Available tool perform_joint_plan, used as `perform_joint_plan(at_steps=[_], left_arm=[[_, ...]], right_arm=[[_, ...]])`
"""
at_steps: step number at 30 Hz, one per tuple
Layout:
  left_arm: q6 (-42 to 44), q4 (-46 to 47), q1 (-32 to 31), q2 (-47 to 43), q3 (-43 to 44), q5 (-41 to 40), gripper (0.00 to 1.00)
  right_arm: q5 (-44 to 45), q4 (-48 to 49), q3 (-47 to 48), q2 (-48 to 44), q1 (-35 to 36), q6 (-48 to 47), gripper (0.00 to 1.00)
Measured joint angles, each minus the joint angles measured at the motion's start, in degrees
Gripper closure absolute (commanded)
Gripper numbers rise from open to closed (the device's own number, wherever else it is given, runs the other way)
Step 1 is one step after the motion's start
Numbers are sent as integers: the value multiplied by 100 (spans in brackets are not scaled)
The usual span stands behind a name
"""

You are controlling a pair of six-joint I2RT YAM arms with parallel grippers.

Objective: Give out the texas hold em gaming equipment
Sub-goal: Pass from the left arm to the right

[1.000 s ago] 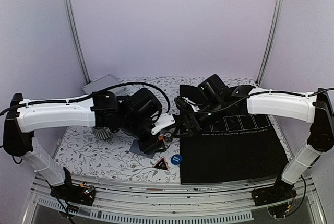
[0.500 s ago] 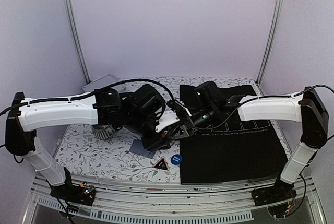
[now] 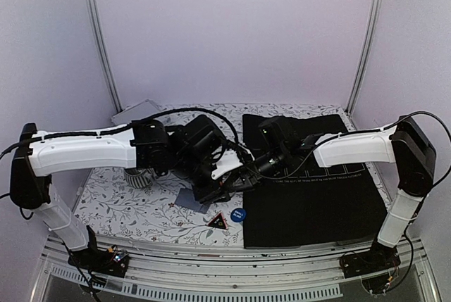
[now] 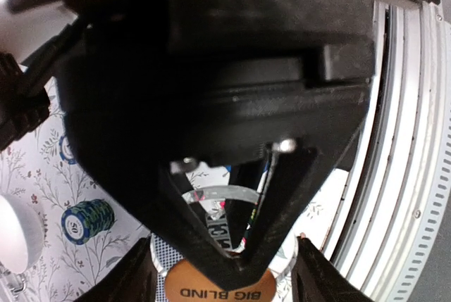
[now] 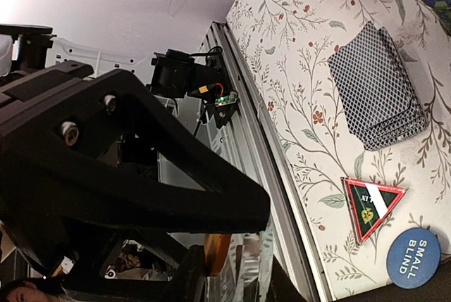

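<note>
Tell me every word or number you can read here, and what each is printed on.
"BIG BLIND": orange disc, seen upside down.
"50": green striped chip.
"SMALL BLIND": blue round button.
Triangular red-edged marker: lettering too small to read.
Black mat: white print line too small to read.

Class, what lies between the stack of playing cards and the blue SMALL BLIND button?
A red-edged triangular token, lying flat on the floral cloth, apart from both the card stack and the SMALL BLIND button. The right wrist view shows it best.
</note>
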Motion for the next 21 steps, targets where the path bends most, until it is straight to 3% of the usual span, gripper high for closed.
perform_joint_plan(at_steps=[2,7,8,10,12,17,21], left_arm=[[2,-37,-13,0,2,-37,100],[-2,-15,-46,11,2,-151,100],[-4,-11,-46,11,2,-151,93],[-11,-7,-46,11,2,-149,44],[-37,2,-46,11,0,-149,4],[-295,361,2,-223,-162,44,2],[-918,1547,437,-1447,-1364,866,6]], right_arm=[[0,24,-2,0,-4,160,95],[-20,37,-4,2,-31,339,97],[-22,39,-9,0,-33,350,98],[-24,46,-15,0,-33,376,98],[-35,59,-26,0,-37,396,98],[-35,109,-107,-7,-98,232,98],[0,61,-166,-96,-138,61,98]])
